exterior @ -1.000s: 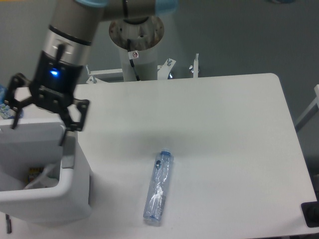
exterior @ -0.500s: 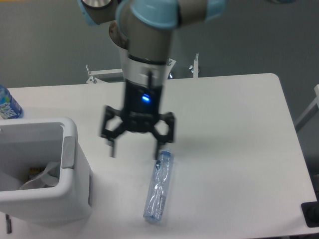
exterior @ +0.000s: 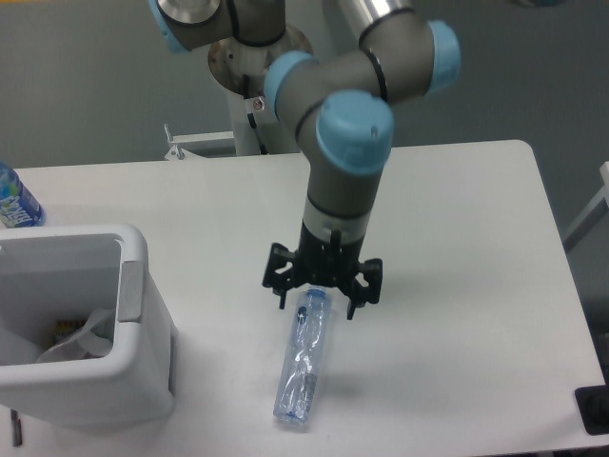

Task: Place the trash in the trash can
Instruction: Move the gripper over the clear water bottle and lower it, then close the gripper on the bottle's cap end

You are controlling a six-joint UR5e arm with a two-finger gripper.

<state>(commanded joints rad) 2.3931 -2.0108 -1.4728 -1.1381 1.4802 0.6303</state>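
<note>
Since a second ago, when it hung over the trash can, the gripper (exterior: 317, 304) has swung across the table and come down over the cap end of the crushed bottle (exterior: 304, 364). Its two fingers are spread wide, one on each side of the bottle's pale blue cap, and nothing is held between them; whether the fingertips touch the plastic cannot be told from this angle.

The crushed bottle lies flat on the white table (exterior: 457, 248), in the same spot as before, cap toward the far side and base toward the near edge, slightly slanted. The trash can (exterior: 133, 371) stands well apart at the near left corner, a white bin with a thick rim and a grey panel on the side facing the bottle. Inside it, low against the right wall, lies a crumpled whitish wrapper (exterior: 88, 335).

Behind the bin, at the left edge of the view, part of a bottle with a blue-green label (exterior: 13, 202) shows. The arm (exterior: 344, 181) rises from the gripper toward its grey pedestal (exterior: 255, 90) beyond the table's far edge.
</note>
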